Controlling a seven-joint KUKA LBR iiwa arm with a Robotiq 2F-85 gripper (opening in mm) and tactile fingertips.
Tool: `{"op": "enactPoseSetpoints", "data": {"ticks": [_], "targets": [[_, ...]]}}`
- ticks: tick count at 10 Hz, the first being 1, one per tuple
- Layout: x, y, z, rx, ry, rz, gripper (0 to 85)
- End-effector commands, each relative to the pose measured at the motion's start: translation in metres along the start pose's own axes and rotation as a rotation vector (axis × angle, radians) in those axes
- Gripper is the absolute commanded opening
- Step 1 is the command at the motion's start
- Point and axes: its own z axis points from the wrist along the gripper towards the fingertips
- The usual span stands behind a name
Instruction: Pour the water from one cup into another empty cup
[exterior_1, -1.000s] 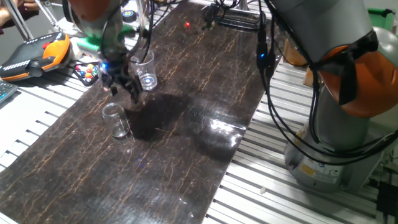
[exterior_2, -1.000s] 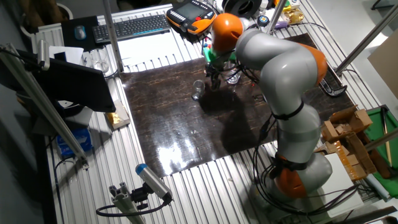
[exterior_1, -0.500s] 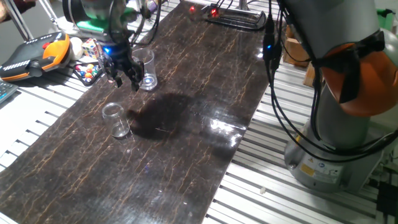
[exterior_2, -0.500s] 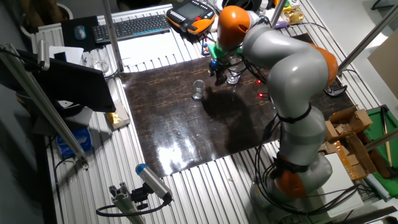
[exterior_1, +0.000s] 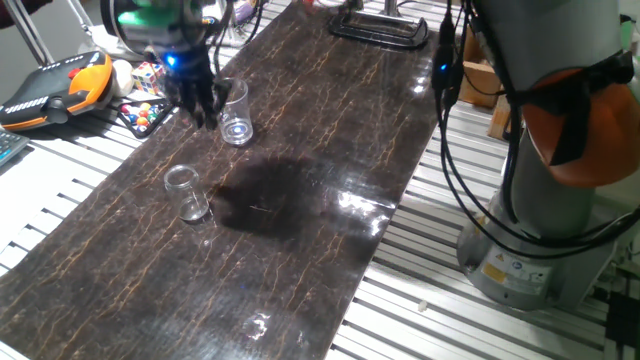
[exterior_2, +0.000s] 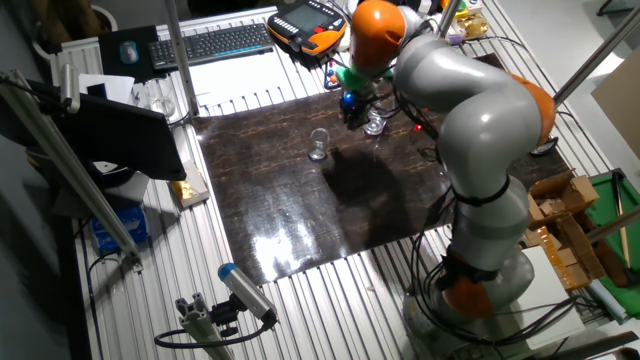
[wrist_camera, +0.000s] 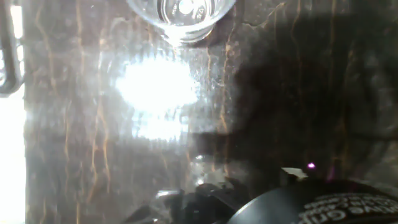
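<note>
upper left of one fixed view: the claw (exterior_1: 200, 103) hangs just beside the taller cup (exterior_1: 234, 113), holding nothing; whether its fingers are apart cannot be told. the short glass (exterior_1: 186, 192) stands apart at left-centre on the dark counter (exterior_1: 330, 150). likely step: reach the taller cup, approaching from above.

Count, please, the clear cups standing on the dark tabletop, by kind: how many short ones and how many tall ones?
Short squat glass: 1
Taller tapered cup: 1
Total: 2 clear cups, both upright on the dark tabletop.
</note>
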Motion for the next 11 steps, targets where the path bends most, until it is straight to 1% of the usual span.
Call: {"op": "enactPoseSetpoints", "data": {"ticks": [1,2,3,5,6,7,8,10,11], "targets": [[-0.005,-0.002,-0.011,0.001,0.010,-0.023,0.7],[-0.010,-0.005,-0.014,-0.003,0.016,-0.046,0.7],[-0.013,-0.006,-0.015,-0.003,-0.008,-0.069,0.7],[-0.014,-0.007,-0.016,-0.003,-0.019,-0.093,0.7],[-0.017,-0.009,-0.018,-0.001,-0.016,-0.108,0.7],[-0.020,-0.012,-0.019,0.003,-0.021,-0.123,0.7],[-0.022,-0.014,-0.019,0.004,-0.019,-0.137,0.7],[-0.022,-0.017,-0.020,0.010,-0.006,-0.159,0.7],[-0.022,-0.017,-0.020,0.010,-0.006,-0.162,0.7]]}}
